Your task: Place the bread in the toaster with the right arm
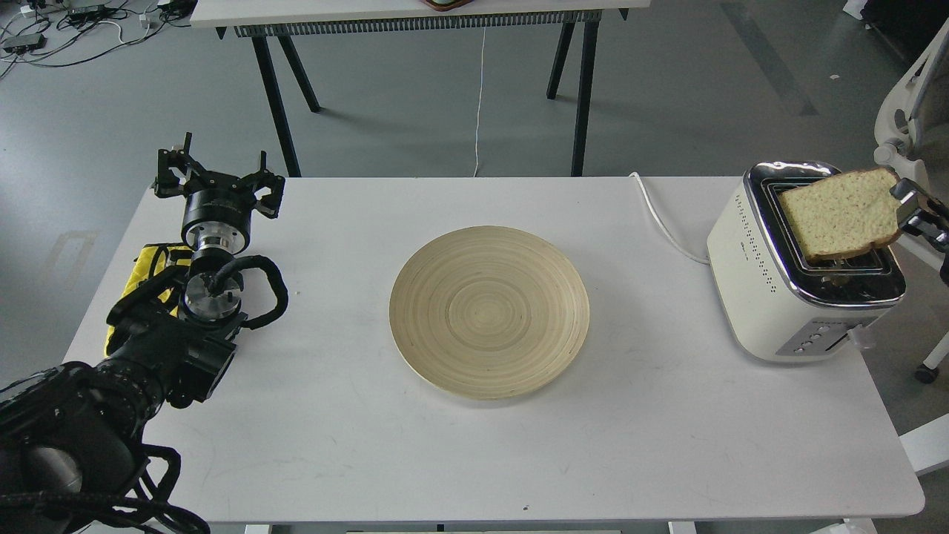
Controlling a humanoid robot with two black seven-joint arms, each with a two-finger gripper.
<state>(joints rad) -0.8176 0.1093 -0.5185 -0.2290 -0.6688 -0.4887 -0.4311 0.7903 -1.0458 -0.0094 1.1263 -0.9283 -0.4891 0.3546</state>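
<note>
While the right pincer (906, 202) at the frame's right edge pinches the bread (841, 213) by its right side, the slice hangs tilted over the toaster (771, 297), its lower edge dipping into a slot, at the desk's (474, 460) right end. Well apart on the left, the left pincer (219, 172) rests with fingers spread, a bamboo plate (489, 311) between them at centre

1. Left arm (148, 348): matte black jointed segments, with silver metal rings at the wrist.
2. Black corrugated cable loops just behind the left hand (219, 178), which is black and pronged.
3. Right hand (919, 211): black and grey, mostly out of frame.
</note>
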